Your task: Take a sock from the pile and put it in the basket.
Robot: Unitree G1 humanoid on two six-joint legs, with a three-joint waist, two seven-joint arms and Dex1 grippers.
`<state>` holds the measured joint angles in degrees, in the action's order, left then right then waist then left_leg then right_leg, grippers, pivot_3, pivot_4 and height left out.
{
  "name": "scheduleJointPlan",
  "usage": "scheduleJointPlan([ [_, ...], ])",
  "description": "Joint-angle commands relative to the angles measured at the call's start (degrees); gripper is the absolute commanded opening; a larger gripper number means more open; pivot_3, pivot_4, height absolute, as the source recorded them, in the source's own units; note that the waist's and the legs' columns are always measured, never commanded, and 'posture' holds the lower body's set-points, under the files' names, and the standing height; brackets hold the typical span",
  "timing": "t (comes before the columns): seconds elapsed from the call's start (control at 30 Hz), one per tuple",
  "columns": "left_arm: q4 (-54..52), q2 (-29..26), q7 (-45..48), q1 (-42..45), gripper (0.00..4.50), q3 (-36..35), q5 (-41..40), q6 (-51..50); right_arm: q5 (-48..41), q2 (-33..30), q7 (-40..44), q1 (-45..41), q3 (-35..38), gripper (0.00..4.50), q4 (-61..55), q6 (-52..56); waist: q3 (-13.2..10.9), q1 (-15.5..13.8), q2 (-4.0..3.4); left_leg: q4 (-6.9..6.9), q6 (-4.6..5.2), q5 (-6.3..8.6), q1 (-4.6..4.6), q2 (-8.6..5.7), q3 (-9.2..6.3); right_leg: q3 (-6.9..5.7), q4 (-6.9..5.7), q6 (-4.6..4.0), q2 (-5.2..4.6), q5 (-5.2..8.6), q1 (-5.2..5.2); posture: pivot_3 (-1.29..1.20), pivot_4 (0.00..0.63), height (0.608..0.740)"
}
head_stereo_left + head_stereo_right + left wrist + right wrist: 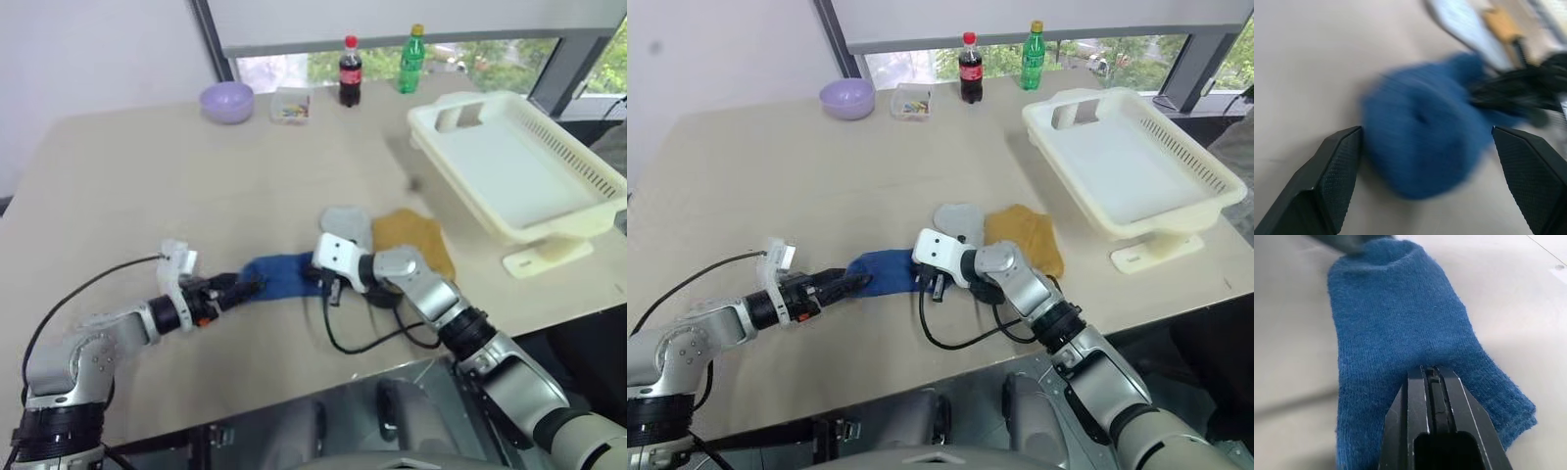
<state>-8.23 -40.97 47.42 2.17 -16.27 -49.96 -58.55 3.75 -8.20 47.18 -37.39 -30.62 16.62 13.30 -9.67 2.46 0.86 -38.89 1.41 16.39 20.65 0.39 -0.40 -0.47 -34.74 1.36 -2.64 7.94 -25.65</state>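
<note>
Closed flat against the blue sock [1400, 333], my right gripper [331, 286] may only pin it; my left gripper [1425, 181] gapes beside it. Lifting could drop it short of the basket [588, 186].

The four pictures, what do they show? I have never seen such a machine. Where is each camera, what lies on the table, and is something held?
This is a humanoid robot with two arms, each ending in two black fingers. Two pictures come from cameras in its head, looking down over the arms. The other two come from cameras on the wrists, looking along the fingers.

On the beige table lie a blue sock, a grey sock and a mustard sock. Farther right stands a cream basket. At the far edge are a lilac bowl, a small clear box and two bottles.

The right gripper is shut on one end of the blue sock. The left gripper is open, its fingers either side of the sock's other end, not holding it.
</note>
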Motion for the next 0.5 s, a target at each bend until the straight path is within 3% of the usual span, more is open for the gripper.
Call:
scheduleJointPlan([
  [0.03, 2.20, 2.21, 2.76, 0.45, 4.46, 4.39, -4.58, -7.39, 1.34, 0.17, -0.19, -0.07, -0.07, 0.00, 1.15, 0.05, 0.02, -0.07, 0.03, 0.00, 0.00, 0.00, 0.02, -0.01, -0.02, 0.00, 0.02, 0.01, -0.01, 0.00, 0.00, 0.00, 0.150, 0.732],
  [0.13, 4.44, 6.96, -0.26, 4.35, 4.46, 0.82, -8.05, -7.87, 1.68, 0.11, -0.42, 0.00, 0.23, 0.00, 0.98, 0.10, 0.03, -0.16, 0.10, 0.00, 0.00, 0.00, 0.03, -0.03, -0.04, 0.00, 0.04, 0.01, -0.05, 0.00, 0.01, 0.00, 0.150, 0.732],
  [0.3, 8.03, 10.06, -2.90, 8.32, 4.46, -5.48, -11.91, -6.86, 1.92, -0.01, -0.42, 0.34, 0.31, 0.00, 0.54, 0.26, -0.01, -0.04, 0.35, 0.00, 0.00, -0.01, 0.04, -0.02, -0.11, -0.05, 0.00, 0.00, 0.06, 0.00, -0.01, 0.00, 0.150, 0.732],
  [0.5, 8.67, 10.47, -3.90, 10.17, 4.46, -8.05, -13.57, -6.54, 2.20, -0.40, -0.43, 0.71, 0.19, 0.00, 0.25, 0.30, -0.13, -0.04, 0.57, 0.00, 0.00, -0.01, 0.08, -0.02, -0.15, -0.06, 0.03, 0.00, 0.06, 0.00, -0.01, 0.00, 0.150, 0.732],
])
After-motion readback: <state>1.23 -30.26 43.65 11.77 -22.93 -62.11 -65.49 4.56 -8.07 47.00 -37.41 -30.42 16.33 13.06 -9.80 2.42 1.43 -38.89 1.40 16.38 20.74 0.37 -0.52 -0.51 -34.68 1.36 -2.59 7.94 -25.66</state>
